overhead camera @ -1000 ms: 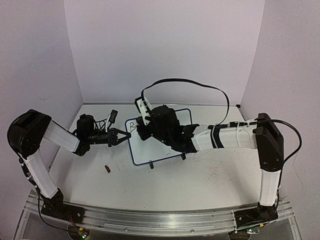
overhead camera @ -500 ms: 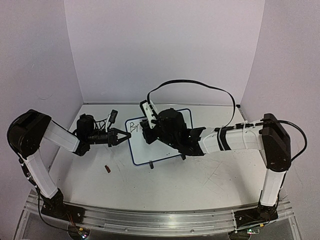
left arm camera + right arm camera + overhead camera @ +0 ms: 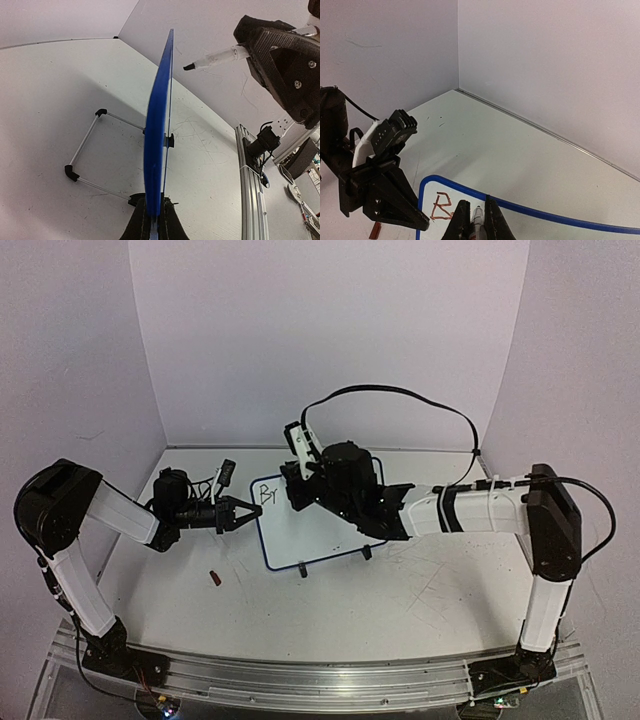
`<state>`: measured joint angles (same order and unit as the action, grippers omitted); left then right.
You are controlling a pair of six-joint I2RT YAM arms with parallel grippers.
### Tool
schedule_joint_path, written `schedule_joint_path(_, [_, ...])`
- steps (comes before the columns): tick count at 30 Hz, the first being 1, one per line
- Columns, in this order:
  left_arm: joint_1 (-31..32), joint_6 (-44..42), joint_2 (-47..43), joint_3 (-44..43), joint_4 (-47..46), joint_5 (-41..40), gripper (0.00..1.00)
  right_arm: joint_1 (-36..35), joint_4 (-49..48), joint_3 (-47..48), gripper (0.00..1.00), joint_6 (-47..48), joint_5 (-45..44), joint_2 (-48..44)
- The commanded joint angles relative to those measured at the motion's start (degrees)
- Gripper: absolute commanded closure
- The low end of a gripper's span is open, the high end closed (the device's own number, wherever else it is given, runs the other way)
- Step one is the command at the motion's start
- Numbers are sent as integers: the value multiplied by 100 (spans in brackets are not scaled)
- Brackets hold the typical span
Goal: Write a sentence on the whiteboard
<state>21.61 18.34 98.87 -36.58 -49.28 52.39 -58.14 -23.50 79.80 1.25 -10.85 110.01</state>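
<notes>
The whiteboard (image 3: 318, 530) stands tilted mid-table, white with a blue rim. Of the sentence (image 3: 267, 492), only "Br" shows at its top left corner; the right wrist view shows just a reddish "B" (image 3: 441, 206). My left gripper (image 3: 243, 514) is shut on the board's left edge, seen edge-on in the left wrist view (image 3: 156, 222). My right gripper (image 3: 290, 488) is shut on a marker (image 3: 212, 59), whose tip hangs off the board's face by the top rim. The marker (image 3: 478, 216) sits between my right fingers (image 3: 462, 220).
A red marker cap (image 3: 214, 578) lies on the table front-left of the board. The board's wire stand with black feet (image 3: 85, 150) reaches behind it. Walls close the back and sides. A metal rail (image 3: 300, 680) runs along the near edge.
My right gripper has moved back and to the right with the marker, uncovering the board's top left corner, where "Br" now shows. The left gripper and the board have not moved.
</notes>
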Motion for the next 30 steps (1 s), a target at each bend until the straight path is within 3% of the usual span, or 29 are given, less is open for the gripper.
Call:
schedule_joint_path(1, [11, -249, -186, -20, -13, 12, 100, 10, -59, 385, 100, -19, 52, 190])
schedule_joint_path(25, [11, -269, -187, -31, 1, 3, 100, 10, 225, 376, 100, -46, -402, 250])
schedule_joint_path(30, [10, -269, -171, -33, 7, 0, 100, -2, 32, 160, 100, -43, -135, 55])
